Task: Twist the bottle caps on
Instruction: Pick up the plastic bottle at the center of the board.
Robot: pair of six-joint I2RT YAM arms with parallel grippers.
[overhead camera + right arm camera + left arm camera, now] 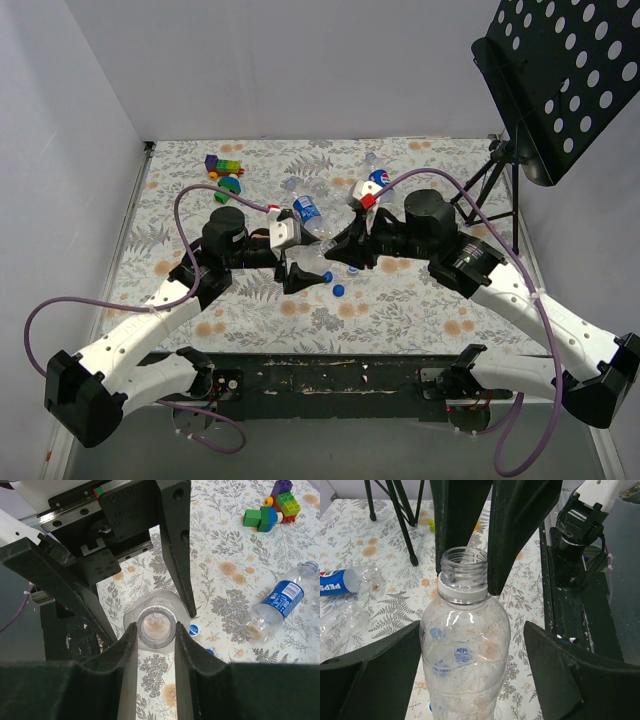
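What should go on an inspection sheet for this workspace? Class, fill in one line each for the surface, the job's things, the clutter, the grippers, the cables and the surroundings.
surface: table under a floral cloth.
job's things: uncapped bottle held tilted in the air; Pepsi bottles lying down; loose blue caps on the cloth.
clutter: toy blocks, far left.
grippers: right gripper fingers clamp the tilted bottle's neck; left gripper fingers flank its body, with a gap on one side.
cables: purple cables loop over both arms.
surroundings: black music stand at the far right; pale walls.
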